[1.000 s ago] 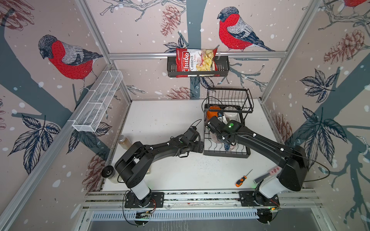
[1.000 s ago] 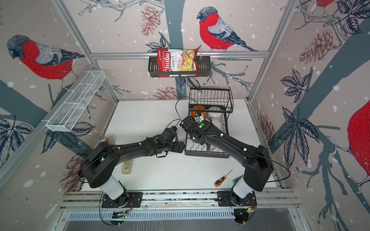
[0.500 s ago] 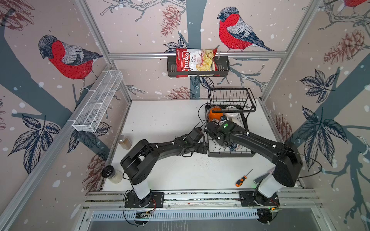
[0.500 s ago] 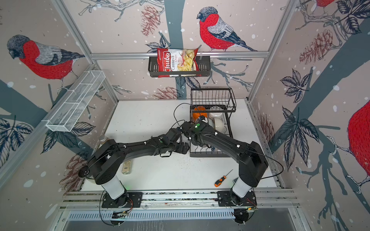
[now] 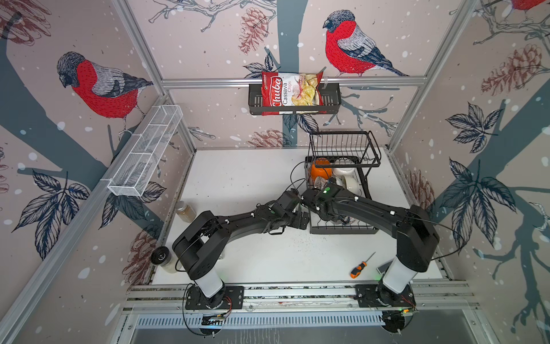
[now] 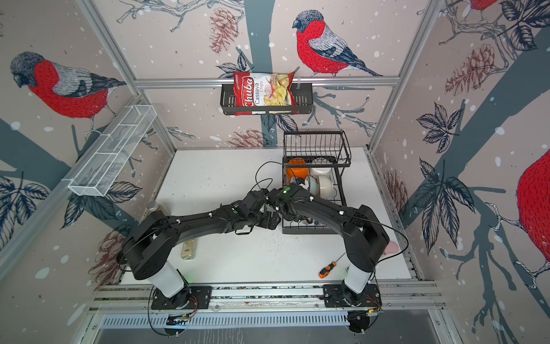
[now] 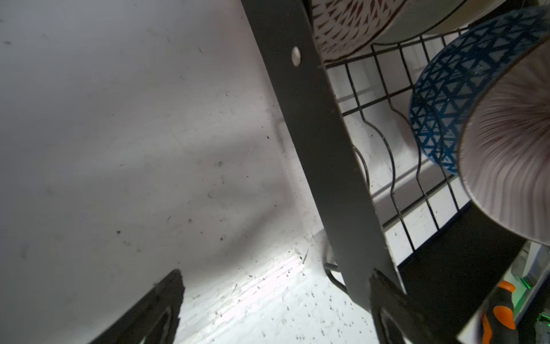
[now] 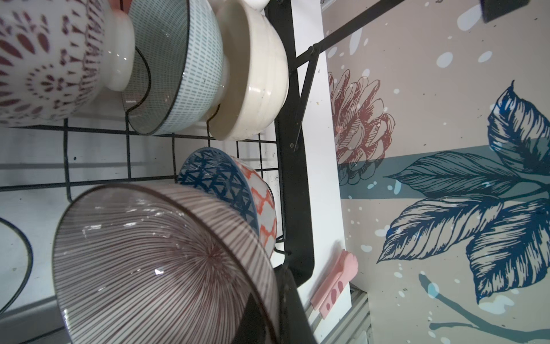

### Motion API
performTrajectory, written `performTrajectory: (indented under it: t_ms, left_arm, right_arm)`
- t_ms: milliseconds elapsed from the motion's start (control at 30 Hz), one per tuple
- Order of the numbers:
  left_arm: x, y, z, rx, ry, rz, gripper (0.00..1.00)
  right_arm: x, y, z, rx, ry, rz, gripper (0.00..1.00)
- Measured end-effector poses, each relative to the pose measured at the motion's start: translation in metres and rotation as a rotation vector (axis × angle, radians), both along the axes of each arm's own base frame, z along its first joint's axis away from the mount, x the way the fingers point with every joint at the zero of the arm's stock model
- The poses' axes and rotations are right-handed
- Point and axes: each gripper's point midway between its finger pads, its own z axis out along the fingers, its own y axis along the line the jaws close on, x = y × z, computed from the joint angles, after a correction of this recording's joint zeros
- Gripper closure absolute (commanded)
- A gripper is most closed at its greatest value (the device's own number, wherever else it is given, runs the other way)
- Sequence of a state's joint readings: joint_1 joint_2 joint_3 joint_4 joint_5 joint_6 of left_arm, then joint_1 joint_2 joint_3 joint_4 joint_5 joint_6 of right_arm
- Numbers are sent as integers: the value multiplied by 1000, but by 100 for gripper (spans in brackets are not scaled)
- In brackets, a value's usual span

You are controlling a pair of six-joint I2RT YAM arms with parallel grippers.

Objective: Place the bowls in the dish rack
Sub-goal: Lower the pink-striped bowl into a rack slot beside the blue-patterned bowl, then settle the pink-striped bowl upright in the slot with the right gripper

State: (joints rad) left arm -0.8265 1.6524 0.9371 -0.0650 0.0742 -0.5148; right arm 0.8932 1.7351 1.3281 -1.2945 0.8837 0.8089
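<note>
White tabletop [image 5: 238,178] enclosed by bird-wallpaper walls. Both top views show the black dish rack [image 5: 342,230] toward the right rear, with an orange bowl [image 5: 320,170] and cream bowls [image 5: 351,183] in its lower tier; the arms hide its near end. The wrist views show that end: the right gripper [image 8: 275,300] is clamped on the rim of a striped bowl [image 8: 148,253], which is tilted over the lower tier beside a blue triangle-pattern bowl [image 8: 214,175]. Only the left wrist view shows the left gripper [image 7: 273,315] spread wide and empty, with one finger at the rack's outer side wall.
</note>
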Motion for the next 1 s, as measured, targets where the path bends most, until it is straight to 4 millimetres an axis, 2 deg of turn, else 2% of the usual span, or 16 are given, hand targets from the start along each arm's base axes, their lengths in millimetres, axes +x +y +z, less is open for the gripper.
performTrajectory:
  t_ms: [167, 433, 800, 1000]
  left_arm:
    - [2, 10, 10, -33, -32, 22, 4]
    - [13, 64, 19, -38, -62, 145, 4]
    - [30, 128, 50, -18, -169, 340, 4]
    - [34, 151, 66, -32, -214, 400, 4]
  right_arm:
    - [4, 3, -7, -18, -1, 2, 100]
    - [8, 5, -11, -55, 4, 3, 100]
    - [12, 6, -20, -102, 19, 12, 100]
    - [13, 6, -27, -134, 37, 18, 100]
